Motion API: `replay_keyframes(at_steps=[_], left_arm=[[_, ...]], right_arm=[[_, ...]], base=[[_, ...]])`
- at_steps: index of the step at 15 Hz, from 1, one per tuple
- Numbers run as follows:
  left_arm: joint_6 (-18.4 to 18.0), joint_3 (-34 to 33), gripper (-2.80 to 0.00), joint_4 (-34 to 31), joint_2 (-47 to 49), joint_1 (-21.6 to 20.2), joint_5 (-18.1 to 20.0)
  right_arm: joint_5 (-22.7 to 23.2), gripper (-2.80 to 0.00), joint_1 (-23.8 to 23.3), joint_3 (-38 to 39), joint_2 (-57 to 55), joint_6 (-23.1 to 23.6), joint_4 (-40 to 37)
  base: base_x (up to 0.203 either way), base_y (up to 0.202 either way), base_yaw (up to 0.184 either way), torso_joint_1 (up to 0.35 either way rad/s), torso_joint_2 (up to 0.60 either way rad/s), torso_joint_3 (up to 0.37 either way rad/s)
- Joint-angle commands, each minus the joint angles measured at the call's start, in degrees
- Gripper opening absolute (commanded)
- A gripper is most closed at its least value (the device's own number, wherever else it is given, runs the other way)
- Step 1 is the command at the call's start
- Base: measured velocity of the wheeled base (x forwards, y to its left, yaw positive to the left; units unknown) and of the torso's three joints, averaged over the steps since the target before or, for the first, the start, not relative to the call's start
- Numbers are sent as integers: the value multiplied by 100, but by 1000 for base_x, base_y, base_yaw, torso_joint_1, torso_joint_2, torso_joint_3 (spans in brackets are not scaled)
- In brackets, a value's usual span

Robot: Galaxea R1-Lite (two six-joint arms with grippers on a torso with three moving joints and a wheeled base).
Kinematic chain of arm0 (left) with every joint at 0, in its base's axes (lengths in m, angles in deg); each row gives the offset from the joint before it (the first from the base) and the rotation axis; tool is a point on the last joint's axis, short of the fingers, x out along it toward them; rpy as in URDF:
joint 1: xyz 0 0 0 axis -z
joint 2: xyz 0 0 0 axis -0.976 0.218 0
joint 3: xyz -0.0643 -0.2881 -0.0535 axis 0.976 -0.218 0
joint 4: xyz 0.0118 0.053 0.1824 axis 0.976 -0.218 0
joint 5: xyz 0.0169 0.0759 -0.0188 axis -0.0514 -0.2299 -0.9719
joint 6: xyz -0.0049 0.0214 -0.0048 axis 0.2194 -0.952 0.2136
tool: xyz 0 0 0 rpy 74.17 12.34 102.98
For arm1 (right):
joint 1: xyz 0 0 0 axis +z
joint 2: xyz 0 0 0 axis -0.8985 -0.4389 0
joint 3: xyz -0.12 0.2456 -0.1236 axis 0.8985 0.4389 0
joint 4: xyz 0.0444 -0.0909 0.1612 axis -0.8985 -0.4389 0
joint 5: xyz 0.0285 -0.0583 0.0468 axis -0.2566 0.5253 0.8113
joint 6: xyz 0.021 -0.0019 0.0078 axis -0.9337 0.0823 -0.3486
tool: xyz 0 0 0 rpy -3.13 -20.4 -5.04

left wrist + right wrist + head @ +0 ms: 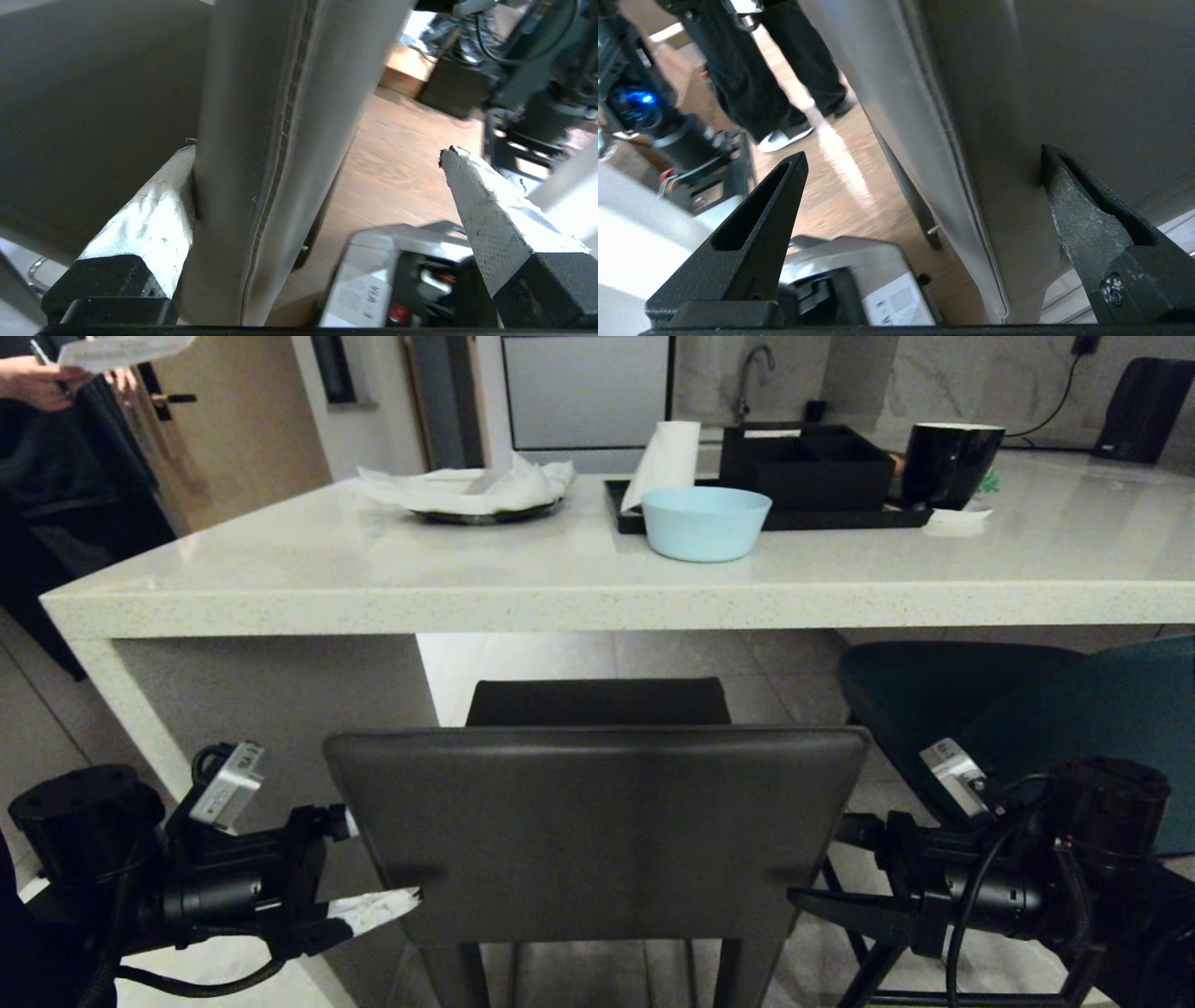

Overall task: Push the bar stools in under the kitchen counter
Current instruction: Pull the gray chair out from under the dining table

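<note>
Grey stool — seat partly under the surface, back straddled by left hand and right hand, both spread wide, nothing clenched. Teal stool alongside. Risk — uneven pushing skews or tips it.

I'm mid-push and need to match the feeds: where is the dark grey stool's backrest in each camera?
Head view: the grey backrest fills the lower centre, below the counter.
Left wrist view: its edge runs through the middle.
Right wrist view: its edge and face fill the centre and one side.
Shared landmark: the backrest's stitched edge seam.
</note>
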Motion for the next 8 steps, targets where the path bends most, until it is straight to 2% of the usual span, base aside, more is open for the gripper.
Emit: replay_keyframes(at_steps=[1, 8], left_arm=[[8, -22, 0, 46, -5, 41, 33], [8, -102, 0, 46, -75, 130, 33]], right_arm=[[22, 0, -1, -15, 3, 0, 47], [22, 0, -3, -6, 21, 0, 55]], base=[[-204, 0, 2, -7, 2, 3], [-196, 0, -2, 1, 2, 4]])
